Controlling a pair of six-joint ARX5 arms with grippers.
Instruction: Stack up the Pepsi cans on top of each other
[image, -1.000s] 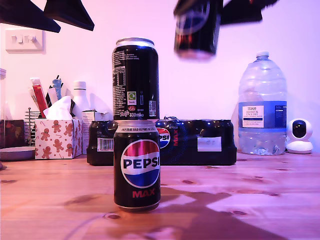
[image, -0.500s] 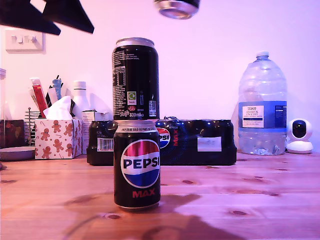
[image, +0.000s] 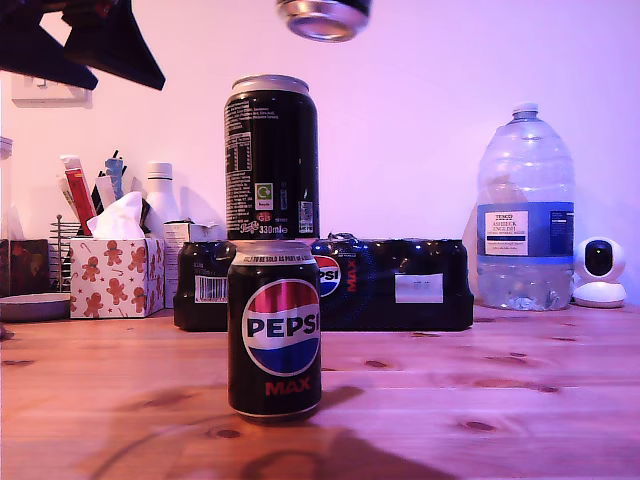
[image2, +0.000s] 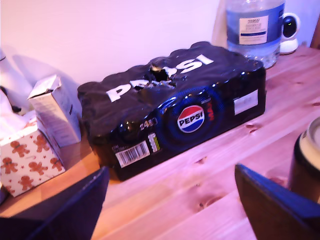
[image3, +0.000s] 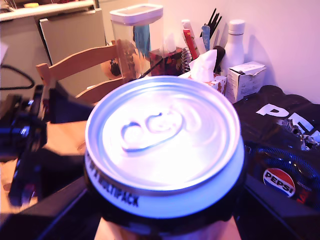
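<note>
Exterior view, left to right. My first gripper (image: 95, 60) hangs high at the exterior view's upper left, fingers (image2: 70, 210) spread wide with nothing between them. Its own camera looks down past them at the multipack (image2: 175, 107) and, at the frame edge, the rim of a can.

Centre: the bottom can (image: 275, 330) stands upright on the table (image: 500, 400), the middle can (image: 271, 157) upright on its lid — two stacked, axes vertical and roughly in line.

Above, slightly toward the exterior view's right: the third can (image: 323, 15), only its base visible at the frame's top, well clear of the middle can's lid. My second gripper (image3: 165, 220) is clamped on this can, whose top fills its camera.

Key relation: the held can's axis is near vertical and sits a little to the exterior view's right of the stack's axis — judged, it needs a small shift toward the exterior view's left, then a straight descent. My second gripper is the nearer one.

Legible text: "PEPSI", "MAX", "330ml" on the stack; "MULTIPACK" on the held can's shoulder; "PEPSI", "24" on the multipack; a water bottle (image: 525, 210) with a Tesco label.
</note>
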